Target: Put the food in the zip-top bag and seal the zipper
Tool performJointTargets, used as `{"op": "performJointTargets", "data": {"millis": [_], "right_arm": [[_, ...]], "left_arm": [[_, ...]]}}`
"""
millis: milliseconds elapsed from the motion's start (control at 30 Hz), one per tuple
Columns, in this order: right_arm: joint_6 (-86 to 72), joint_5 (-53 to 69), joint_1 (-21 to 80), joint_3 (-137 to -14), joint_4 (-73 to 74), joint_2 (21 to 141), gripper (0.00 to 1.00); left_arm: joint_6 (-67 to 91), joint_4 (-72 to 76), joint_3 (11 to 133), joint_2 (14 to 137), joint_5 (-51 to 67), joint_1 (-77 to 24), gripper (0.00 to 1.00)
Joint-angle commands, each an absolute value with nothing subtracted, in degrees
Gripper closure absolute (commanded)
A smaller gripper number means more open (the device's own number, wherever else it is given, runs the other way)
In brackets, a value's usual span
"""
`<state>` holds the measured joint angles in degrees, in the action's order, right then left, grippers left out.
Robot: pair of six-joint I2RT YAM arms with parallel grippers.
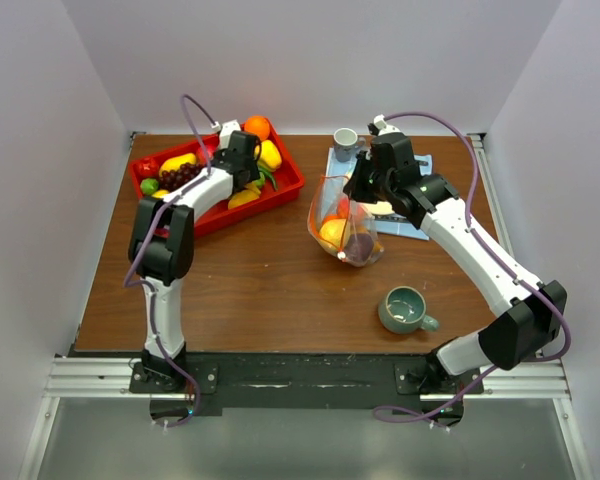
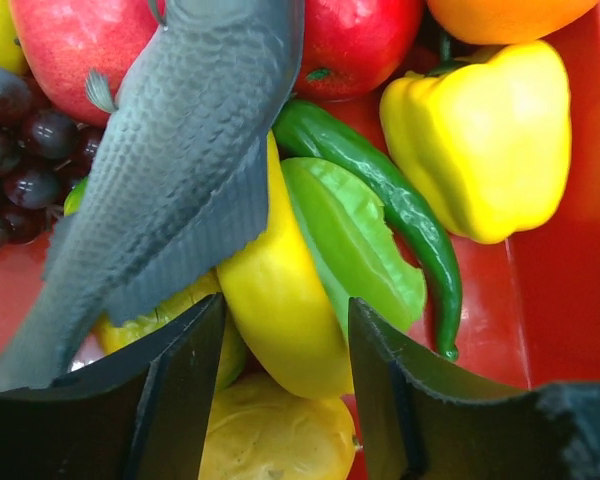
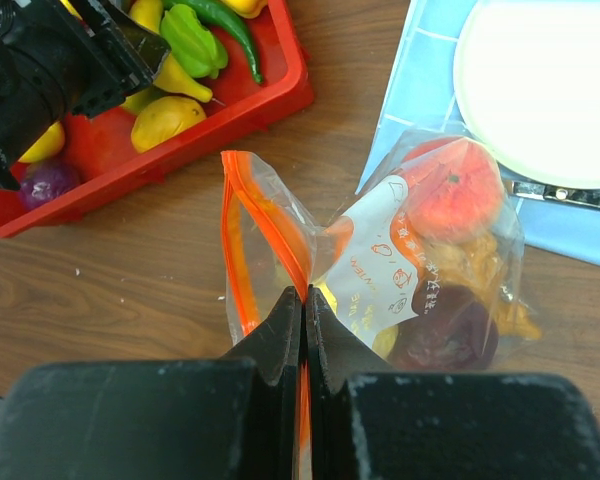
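Note:
My left gripper (image 2: pixel 286 303) is down in the red tray (image 2: pixel 570 300), open, one finger on each side of a yellow banana-like piece (image 2: pixel 280 300). A lemon (image 2: pixel 280 440) lies under it. A grey fish (image 2: pixel 180 150), a green piece (image 2: pixel 360 240), a green chili (image 2: pixel 400 200) and a yellow pepper (image 2: pixel 480 140) lie around them. My right gripper (image 3: pixel 305 292) is shut on the orange-red zipper (image 3: pixel 270 225) of the zip-top bag (image 3: pixel 420 270) and holds its mouth up. Inside the bag are a peach-coloured fruit (image 3: pixel 450 190) and a purple piece (image 3: pixel 450 330).
The red tray (image 1: pixel 280 190) sits at the back left and the bag (image 1: pixel 345 225) at the centre. A green mug (image 1: pixel 408 310) stands near the front right and a grey cup (image 1: pixel 346 140) at the back. A white plate (image 3: pixel 540 90) rests on a blue mat (image 3: pixel 420 80).

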<state>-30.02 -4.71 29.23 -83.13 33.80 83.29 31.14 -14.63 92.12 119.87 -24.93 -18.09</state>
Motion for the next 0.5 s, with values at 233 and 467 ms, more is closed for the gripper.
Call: {"op": "performJointTargets", "data": {"millis": [233,467], "right_arm": [[-29.1,-3.3,29.4,-83.7,33.3,81.7,1.00],[-29.1,-3.5,29.3,-83.8,33.3,81.3,1.00]], "left_arm": [[33.0,-12.8,91.5,119.3,-28.9,-17.9,0.60],[30.3,-11.6,89.4,112.2,-22.4,-17.9,0.75]]}}
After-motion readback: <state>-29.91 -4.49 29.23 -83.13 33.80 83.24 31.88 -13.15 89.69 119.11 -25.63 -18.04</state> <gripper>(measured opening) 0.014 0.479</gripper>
